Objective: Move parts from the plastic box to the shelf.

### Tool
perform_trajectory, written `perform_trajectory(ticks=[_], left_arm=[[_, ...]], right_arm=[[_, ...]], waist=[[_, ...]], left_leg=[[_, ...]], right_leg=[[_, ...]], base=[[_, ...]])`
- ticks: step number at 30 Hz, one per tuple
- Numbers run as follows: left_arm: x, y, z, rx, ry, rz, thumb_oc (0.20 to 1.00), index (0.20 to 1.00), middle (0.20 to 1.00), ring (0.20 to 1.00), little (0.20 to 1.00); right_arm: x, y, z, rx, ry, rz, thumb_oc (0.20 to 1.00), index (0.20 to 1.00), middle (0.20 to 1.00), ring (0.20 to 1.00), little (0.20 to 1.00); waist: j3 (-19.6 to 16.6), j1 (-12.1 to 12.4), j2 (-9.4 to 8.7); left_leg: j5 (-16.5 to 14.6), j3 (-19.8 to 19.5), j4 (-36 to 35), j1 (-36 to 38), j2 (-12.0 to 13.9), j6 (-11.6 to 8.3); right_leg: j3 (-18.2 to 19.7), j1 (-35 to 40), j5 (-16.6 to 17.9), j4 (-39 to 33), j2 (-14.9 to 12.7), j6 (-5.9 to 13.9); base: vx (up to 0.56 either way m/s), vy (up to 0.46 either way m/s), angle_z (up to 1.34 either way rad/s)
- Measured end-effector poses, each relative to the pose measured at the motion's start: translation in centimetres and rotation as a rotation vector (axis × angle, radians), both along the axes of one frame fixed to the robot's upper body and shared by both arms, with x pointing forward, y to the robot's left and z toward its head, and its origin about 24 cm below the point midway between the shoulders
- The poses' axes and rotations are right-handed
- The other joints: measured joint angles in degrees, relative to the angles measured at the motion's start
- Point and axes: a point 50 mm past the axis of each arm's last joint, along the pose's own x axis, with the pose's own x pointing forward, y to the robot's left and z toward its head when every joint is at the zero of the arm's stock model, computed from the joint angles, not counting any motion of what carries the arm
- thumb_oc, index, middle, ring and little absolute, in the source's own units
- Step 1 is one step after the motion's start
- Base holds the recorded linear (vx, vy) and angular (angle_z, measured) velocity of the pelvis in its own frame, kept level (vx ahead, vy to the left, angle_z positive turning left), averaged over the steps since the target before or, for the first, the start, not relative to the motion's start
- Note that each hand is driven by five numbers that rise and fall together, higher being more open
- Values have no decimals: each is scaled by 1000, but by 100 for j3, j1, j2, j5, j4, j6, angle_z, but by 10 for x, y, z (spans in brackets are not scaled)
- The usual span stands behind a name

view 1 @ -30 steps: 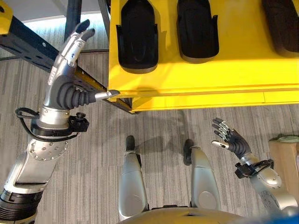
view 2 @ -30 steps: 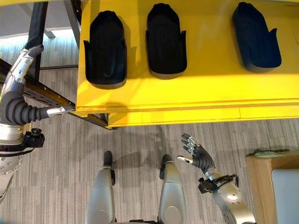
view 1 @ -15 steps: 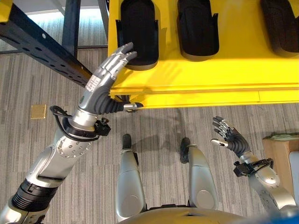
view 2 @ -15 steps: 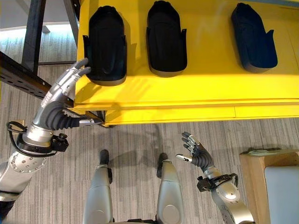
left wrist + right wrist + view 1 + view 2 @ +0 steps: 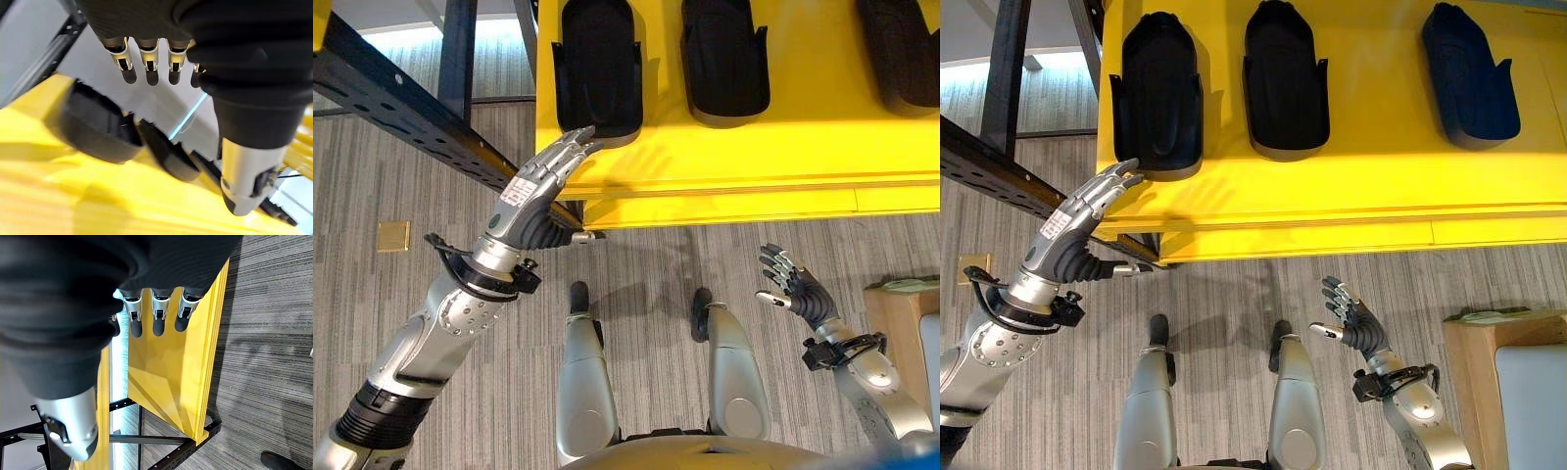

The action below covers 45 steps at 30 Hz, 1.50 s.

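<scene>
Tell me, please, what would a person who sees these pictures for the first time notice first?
The eye goes first to the bright yellow shelf across the top of the view, with three black parts standing on it in a row. Next comes the left hand, open, its straight fingers reaching to the shelf's left front corner, just below the leftmost part. The right hand is open too, low over the grey floor.

Small label on left hand back, print illegible
</scene>
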Motion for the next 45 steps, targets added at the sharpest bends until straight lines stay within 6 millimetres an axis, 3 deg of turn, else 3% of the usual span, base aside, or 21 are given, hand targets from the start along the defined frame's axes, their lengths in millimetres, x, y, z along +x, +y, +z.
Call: perform_trajectory(ticks=[10, 19, 31, 36, 39, 45], left_arm=[[-1, 5, -12, 20, 48, 31, 1000, 1000, 1000, 1000, 1000], [15, 2, -41, 49, 166, 50, 1000, 1000, 1000, 1000, 1000], [29, -3, -50, 25, 194, 73, 1000, 1000, 1000, 1000, 1000], [48, -6, -37, -1, 123, 98, 1000, 1000, 1000, 1000, 1000], [61, -12, -37, -9, 115, 114, 1000, 1000, 1000, 1000, 1000], [67, -15, -41, -26, 92, 138, 1000, 1000, 1000, 1000, 1000]], right_arm=[[0, -1, 1, -1, -2, -5, 1000, 1000, 1000, 1000, 1000], [1, -1, 1, -1, -4, -6, 1000, 1000, 1000, 1000, 1000], [1, -1, 1, 0, -6, -13, 1000, 1000, 1000, 1000, 1000], [2, -1, 1, 1, -8, -17, 1000, 1000, 1000, 1000, 1000], [3, -1, 1, 1, -8, -19, 1000, 1000, 1000, 1000, 1000], [3, -1, 1, 0, -5, -31, 1000, 1000, 1000, 1000, 1000]], waist=[[62, -10, 86], [81, -45, 52], [128, -130, -25], [141, -179, -50], [157, -243, -79], [160, -251, -87]], left_leg=[[-7, 6, 8, 2, 1, 3], [-62, 19, 90, -14, 16, 2], [-139, 51, 209, -67, 18, 11], [-183, 145, 287, -86, 51, 17], [-188, 155, 293, -84, 63, 15], [-201, 174, 323, -81, 65, 16]], right_leg=[[10, 0, 0, 0, 3, 0], [35, -3, -6, 3, 19, 21], [85, -34, 16, 2, 48, 28], [177, -95, 32, 2, 51, 64], [184, -100, 45, 2, 60, 43], [214, -103, 60, 0, 67, 42]], base=[[0, 0, 0], [1, 1, -1], [2, 1, -1], [25, 12, -9], [10, 4, -2], [0, 0, 0]])
